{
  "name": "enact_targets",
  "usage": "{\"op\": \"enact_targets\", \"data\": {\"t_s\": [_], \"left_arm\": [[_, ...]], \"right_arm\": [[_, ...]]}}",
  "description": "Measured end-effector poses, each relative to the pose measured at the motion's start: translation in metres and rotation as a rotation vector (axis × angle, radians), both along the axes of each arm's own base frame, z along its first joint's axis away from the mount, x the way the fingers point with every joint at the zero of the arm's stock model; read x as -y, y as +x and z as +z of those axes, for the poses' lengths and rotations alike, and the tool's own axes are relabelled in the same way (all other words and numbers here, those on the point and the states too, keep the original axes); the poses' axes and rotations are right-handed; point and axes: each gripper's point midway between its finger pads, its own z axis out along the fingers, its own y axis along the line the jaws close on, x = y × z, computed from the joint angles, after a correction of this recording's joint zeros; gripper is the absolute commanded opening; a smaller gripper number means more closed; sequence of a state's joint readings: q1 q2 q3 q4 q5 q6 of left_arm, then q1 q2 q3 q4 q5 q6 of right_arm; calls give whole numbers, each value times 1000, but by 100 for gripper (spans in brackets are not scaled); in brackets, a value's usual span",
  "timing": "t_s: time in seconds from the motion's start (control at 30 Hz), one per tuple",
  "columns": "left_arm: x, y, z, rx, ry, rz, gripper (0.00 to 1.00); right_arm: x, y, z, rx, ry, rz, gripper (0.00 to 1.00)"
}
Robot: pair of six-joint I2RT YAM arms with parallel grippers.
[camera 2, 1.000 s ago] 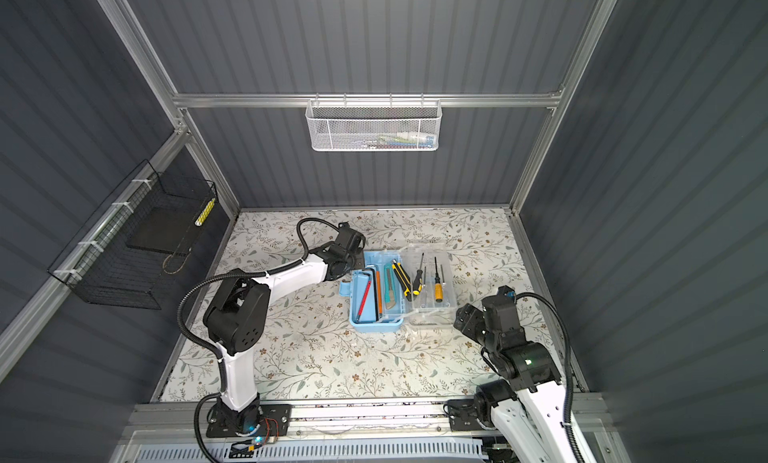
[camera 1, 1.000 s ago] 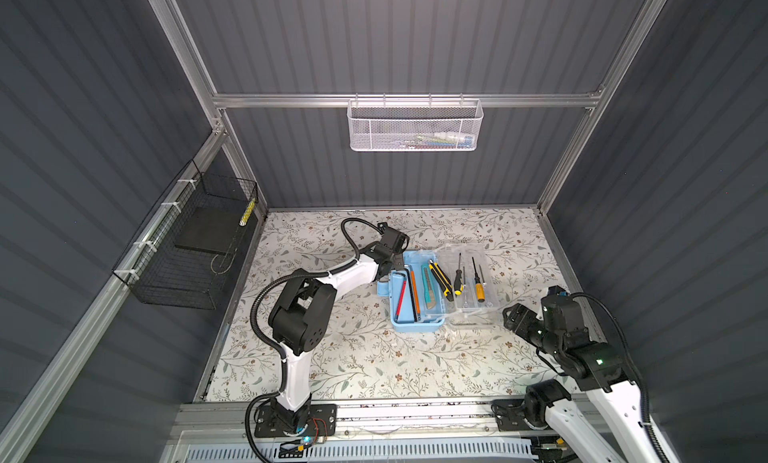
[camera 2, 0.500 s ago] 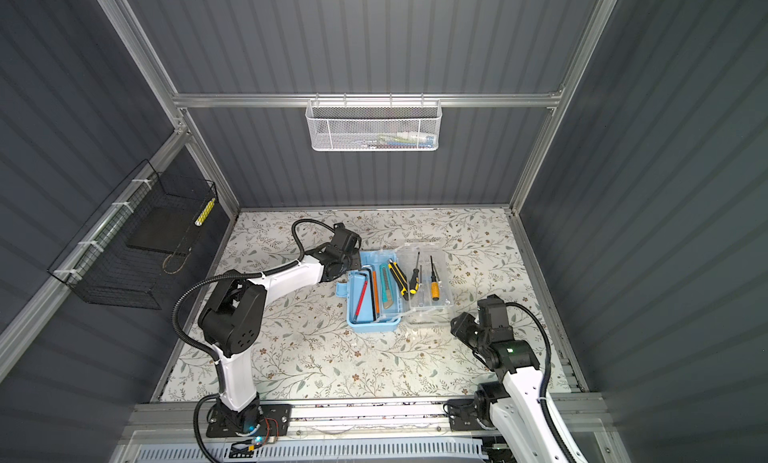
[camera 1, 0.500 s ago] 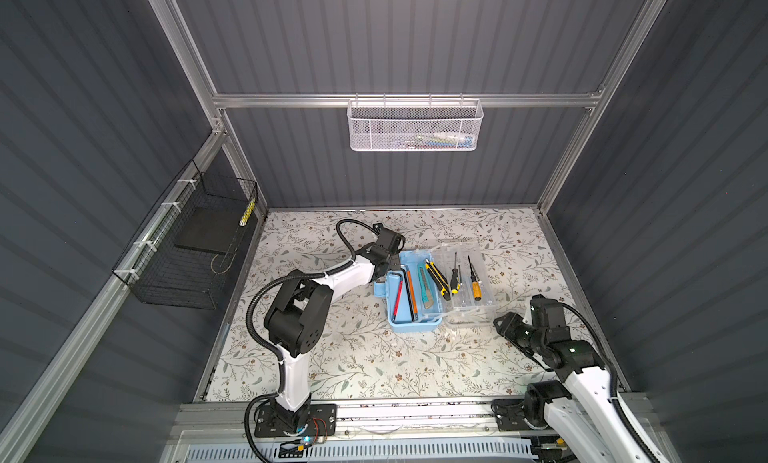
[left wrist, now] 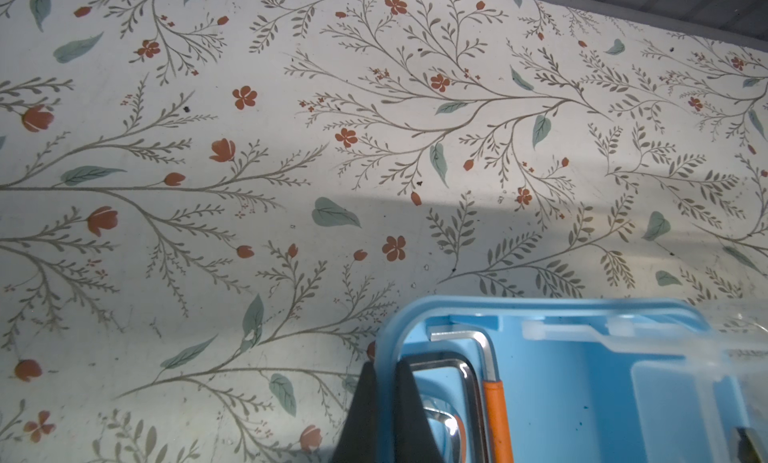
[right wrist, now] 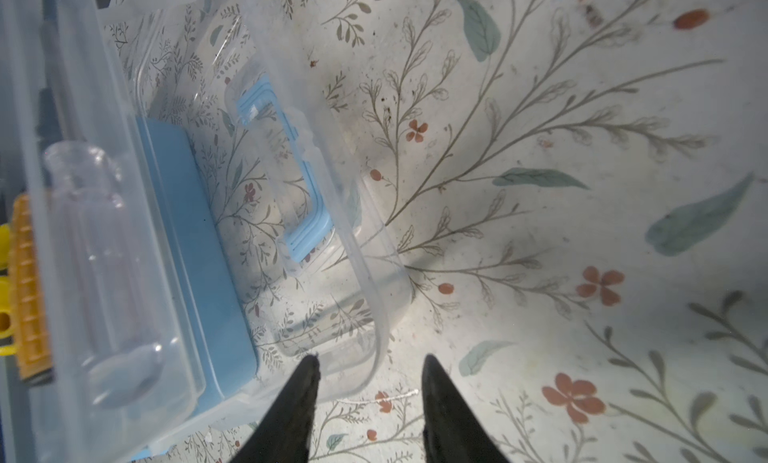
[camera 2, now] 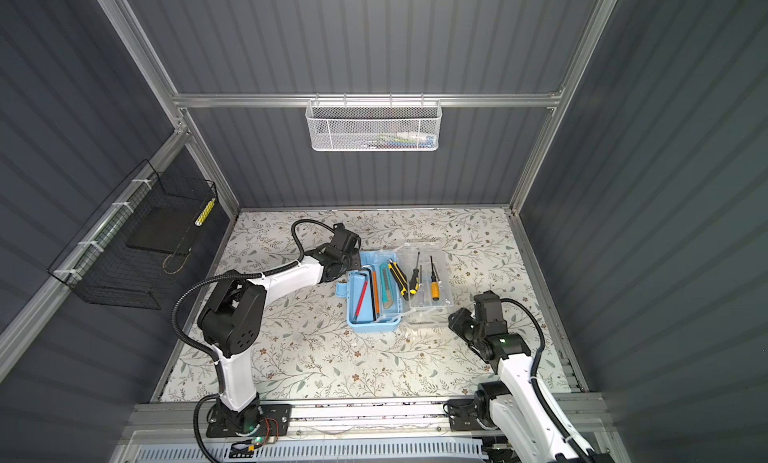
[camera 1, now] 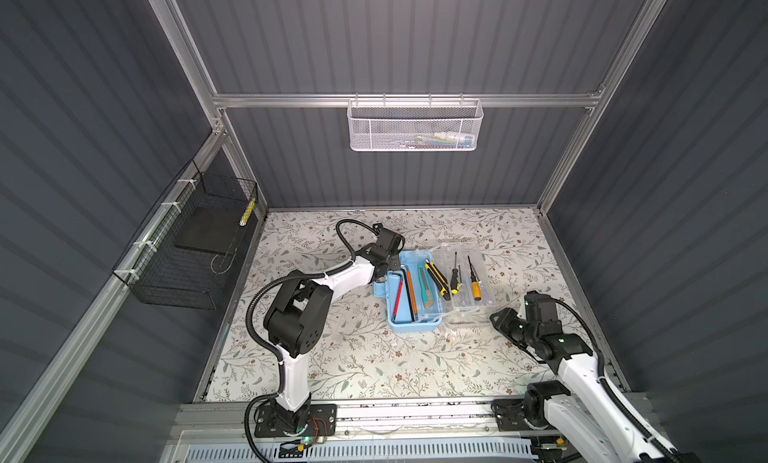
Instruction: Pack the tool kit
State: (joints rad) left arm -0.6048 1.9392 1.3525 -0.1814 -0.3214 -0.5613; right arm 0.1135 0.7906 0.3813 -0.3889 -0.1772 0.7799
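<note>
The tool kit's light-blue box (camera 1: 413, 326) (camera 2: 374, 327) lies open on the floral mat, its clear lid (camera 1: 485, 288) (camera 2: 444, 286) folded out to the right. Inside are hex keys (camera 1: 398, 292) (left wrist: 478, 342), a teal utility knife (camera 1: 424, 288) and a yellow-black tool (camera 1: 437, 279). Two screwdrivers (camera 1: 475, 284) rest on the lid. My left gripper (camera 1: 384, 270) (left wrist: 384, 363) is shut on the box's far left wall. My right gripper (camera 1: 496, 317) (right wrist: 370, 357) is open, low at the lid's near right corner (right wrist: 380, 340), which lies just ahead of its fingers.
A white mesh basket (camera 1: 415, 128) hangs on the back wall. A black wire basket (camera 1: 195, 249) hangs on the left wall. Dark ribbed walls close the mat in on three sides. The lid's blue handle (right wrist: 307, 182) shows through the clear plastic.
My right arm has dropped and come in at the lid's near corner, and its jaws have narrowed. The left gripper keeps its hold; the box has shifted slightly left.
</note>
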Motion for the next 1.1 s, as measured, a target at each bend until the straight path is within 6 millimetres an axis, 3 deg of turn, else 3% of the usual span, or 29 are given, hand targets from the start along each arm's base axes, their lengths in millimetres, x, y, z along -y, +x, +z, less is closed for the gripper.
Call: {"op": "enact_targets", "data": {"t_s": [0.43, 0.7, 1.1], "left_arm": [[0, 0, 0, -4, -11, -5, 0], [2, 1, 1, 2, -24, -6, 0], [9, -1, 1, -3, -75, -36, 0]], "right_arm": [[-2, 13, -24, -30, 5, -4, 28], [-2, 19, -20, 4, -5, 8, 0], [2, 14, -10, 0, -43, 23, 0]]}}
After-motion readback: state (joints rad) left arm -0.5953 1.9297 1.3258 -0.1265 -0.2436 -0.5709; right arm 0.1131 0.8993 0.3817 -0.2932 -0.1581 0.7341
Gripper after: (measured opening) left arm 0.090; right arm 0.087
